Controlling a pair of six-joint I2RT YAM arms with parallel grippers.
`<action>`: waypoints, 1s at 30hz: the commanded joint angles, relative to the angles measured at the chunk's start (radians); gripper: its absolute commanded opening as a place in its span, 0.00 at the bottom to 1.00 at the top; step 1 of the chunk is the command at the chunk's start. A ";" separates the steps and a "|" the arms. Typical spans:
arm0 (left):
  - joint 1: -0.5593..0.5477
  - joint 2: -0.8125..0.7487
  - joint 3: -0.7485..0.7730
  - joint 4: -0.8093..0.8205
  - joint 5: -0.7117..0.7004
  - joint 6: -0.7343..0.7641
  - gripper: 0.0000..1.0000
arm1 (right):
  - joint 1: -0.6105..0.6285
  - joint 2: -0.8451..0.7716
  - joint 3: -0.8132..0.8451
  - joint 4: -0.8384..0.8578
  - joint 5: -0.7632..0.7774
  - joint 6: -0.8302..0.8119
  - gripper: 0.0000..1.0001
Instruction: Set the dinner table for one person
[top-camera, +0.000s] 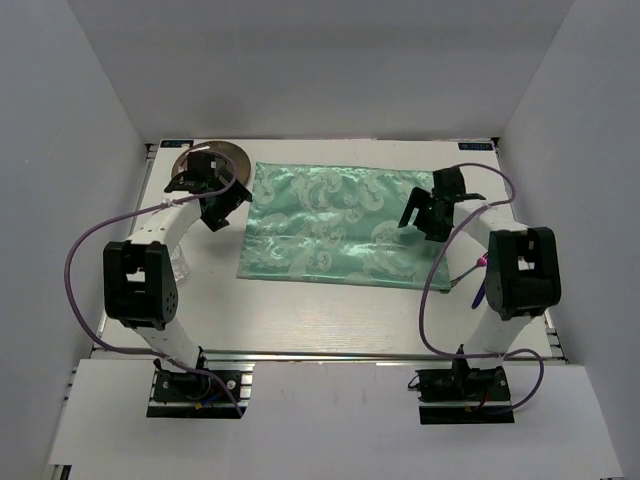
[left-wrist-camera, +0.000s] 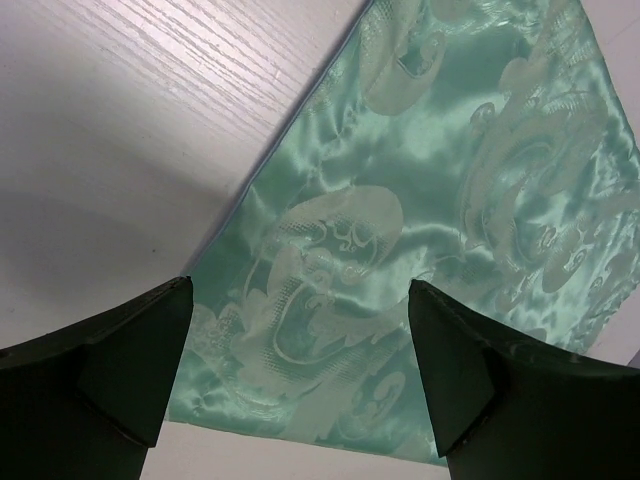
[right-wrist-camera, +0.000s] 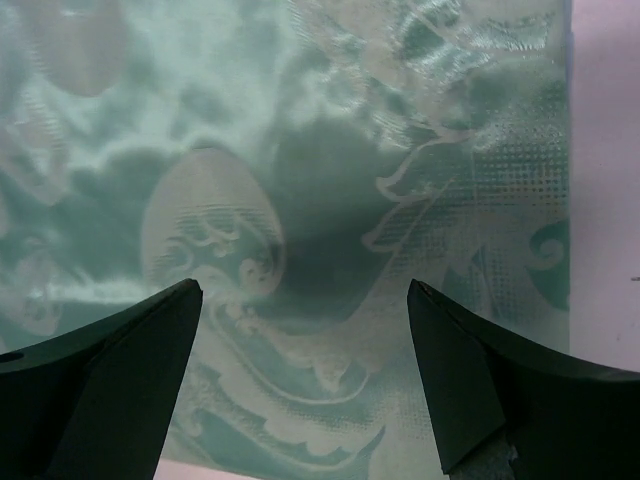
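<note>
Placemat (top-camera: 330, 230) flat on dinner table (top-camera: 330, 315). Left gripper (left-wrist-camera: 300, 300) at its left edge, right gripper (right-wrist-camera: 305, 295) above right part; both with fingers apart.

Placemat mid-table, one arm at each end.

The placemat (top-camera: 330, 225) lies flat on the dinner table (top-camera: 330, 320), about centre and nearer the far edge than the near rail. A plate (top-camera: 232, 154) sits on the table just left of the placemat's far-left corner, partly under the left arm. The left gripper (top-camera: 218, 200) hangs over the placemat's left edge, part over cloth and part over bare tabletop. The right gripper (top-camera: 412, 215) hangs over the placemat's right end, inside its edge. What may be a glass (top-camera: 181, 266) stands left of the placemat, close by the left arm.
</note>
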 joint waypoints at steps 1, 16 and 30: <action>0.016 0.003 0.084 -0.080 -0.013 -0.016 0.98 | -0.007 0.085 0.070 -0.071 0.039 -0.025 0.89; 0.016 -0.028 0.160 -0.148 -0.095 0.025 0.98 | -0.013 0.374 0.360 -0.148 0.088 -0.023 0.89; 0.025 -0.008 0.170 -0.159 -0.099 0.057 0.98 | -0.011 0.321 0.332 -0.111 0.058 0.070 0.89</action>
